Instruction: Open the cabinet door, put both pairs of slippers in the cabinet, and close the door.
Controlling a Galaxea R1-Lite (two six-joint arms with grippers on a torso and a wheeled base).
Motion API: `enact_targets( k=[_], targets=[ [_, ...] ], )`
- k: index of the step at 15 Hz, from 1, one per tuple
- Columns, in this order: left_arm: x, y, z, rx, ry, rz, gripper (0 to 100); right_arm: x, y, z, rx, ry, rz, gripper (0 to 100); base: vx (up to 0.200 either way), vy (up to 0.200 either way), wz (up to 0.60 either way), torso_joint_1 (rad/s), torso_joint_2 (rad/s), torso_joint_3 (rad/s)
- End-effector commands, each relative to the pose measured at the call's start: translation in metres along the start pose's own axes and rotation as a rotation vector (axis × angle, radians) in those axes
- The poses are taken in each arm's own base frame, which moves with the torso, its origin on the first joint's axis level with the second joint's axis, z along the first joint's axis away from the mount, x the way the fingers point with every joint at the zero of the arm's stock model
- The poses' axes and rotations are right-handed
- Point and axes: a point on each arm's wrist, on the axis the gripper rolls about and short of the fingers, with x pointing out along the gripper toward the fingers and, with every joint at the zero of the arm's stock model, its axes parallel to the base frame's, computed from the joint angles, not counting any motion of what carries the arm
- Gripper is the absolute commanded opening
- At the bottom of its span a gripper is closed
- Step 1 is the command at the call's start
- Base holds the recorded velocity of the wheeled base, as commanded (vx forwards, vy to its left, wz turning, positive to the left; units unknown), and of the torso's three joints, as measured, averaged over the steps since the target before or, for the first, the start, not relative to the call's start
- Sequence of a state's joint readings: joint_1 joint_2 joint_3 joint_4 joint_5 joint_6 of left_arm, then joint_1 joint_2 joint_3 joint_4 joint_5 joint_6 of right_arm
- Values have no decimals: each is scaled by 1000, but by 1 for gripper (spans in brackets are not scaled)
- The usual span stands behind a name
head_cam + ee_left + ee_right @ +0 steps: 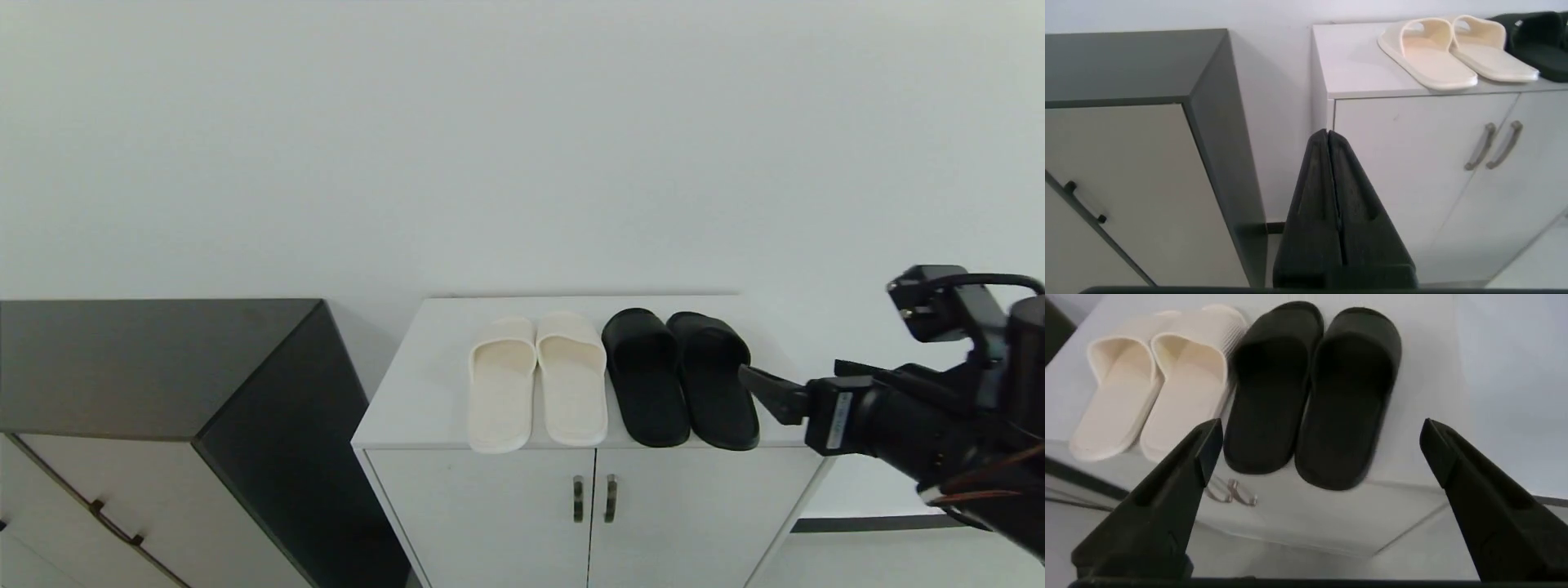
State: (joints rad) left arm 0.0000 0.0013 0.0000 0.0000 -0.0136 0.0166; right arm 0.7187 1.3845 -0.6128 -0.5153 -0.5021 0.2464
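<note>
A white cabinet (424,384) stands against the wall with both doors shut and two metal handles (593,498) at the centre. On its top lie a cream pair of slippers (536,380) and, to their right, a black pair of slippers (680,377). My right gripper (1319,441) hovers open just off the cabinet's right front corner, close to the black pair (1310,392), touching nothing. My left gripper (1329,139) is shut and empty, low in front of the gap left of the white cabinet (1413,147).
A dark-topped cabinet (147,367) with pale drawer fronts and dark handles stands to the left of the white one, a narrow gap between them. A plain white wall runs behind both.
</note>
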Motion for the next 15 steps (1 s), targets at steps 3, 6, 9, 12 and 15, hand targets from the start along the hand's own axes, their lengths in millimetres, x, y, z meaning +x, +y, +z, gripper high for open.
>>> enact_targets(
  k=[3,6,9,12,15],
  targets=[
    [0,0,0,-1,2,0,0,57,36,-31,-38,20,-81,100,0,0,0,0,0,0],
    [0,0,0,-1,0,0,0,86,43,-52,-50,39,-113,100,0,0,0,0,0,0],
    [0,0,0,0,2,-2,0,115,47,-58,-41,35,-143,100,0,0,0,0,0,0],
    [0,0,0,-1,0,0,0,146,48,-61,-32,29,-175,100,0,0,0,0,0,0],
    [0,0,0,-4,2,0,0,168,45,-63,-27,27,-197,100,0,0,0,0,0,0]
  ],
)
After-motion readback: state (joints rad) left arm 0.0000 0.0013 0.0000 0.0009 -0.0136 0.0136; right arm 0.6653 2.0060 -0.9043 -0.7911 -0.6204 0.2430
